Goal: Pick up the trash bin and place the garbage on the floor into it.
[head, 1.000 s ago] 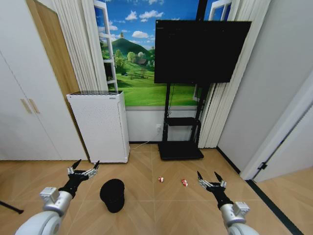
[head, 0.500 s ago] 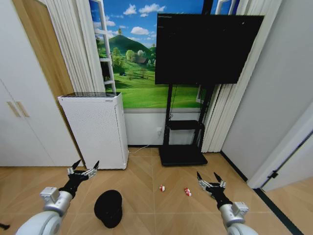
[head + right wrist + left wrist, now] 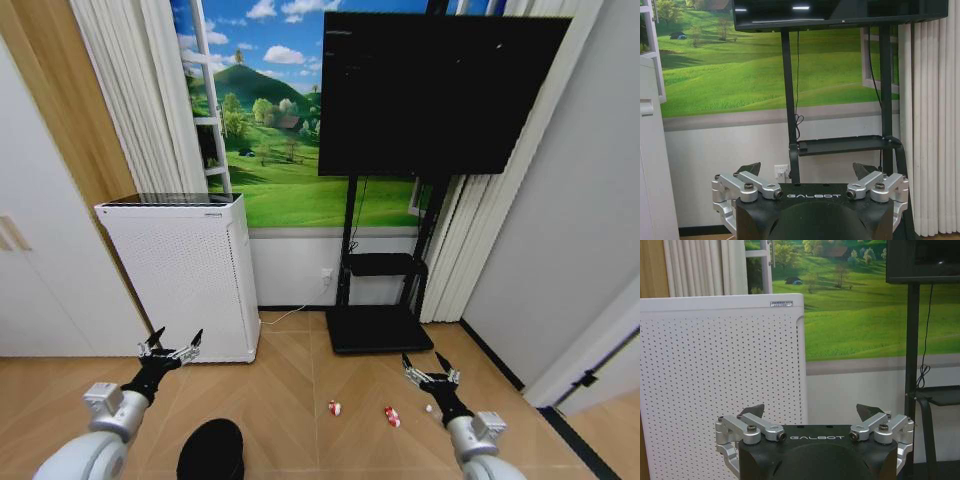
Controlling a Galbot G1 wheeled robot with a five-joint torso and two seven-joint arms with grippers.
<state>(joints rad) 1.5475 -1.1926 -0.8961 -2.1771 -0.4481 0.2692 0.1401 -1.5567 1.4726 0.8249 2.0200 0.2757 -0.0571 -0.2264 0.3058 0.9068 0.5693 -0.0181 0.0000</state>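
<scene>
Since a second ago the whole head view has shifted — the camera has moved, so the trash bin (image 3: pixel 210 452) now sits at the bottom edge, left of centre, partly cut off, where before it lay higher in the frame. Both arms keep the same raised pose. At lower left the left gripper (image 3: pixel 170 344) hangs above the wooden floor (image 3: pixel 290 400), fingers spread wide and holding nothing; it is above and left of the bin, not touching it. At lower right the right gripper (image 3: pixel 431 368) is likewise spread and empty.

Two red-and-white pieces of garbage lie on the floor in the lower middle: one wrapper (image 3: pixel 334 407) and a second wrapper (image 3: pixel 392 416) to its right, apart from each other and well apart from the bin. A small pale object (image 3: pixel 429 408) lies just beside the right gripper — too small to identify.

Behind, a white perforated appliance (image 3: pixel 180 275) stands at mid-left, and a black screen (image 3: pixel 440 95) on its stand (image 3: pixel 375 325) fills the upper right.
</scene>
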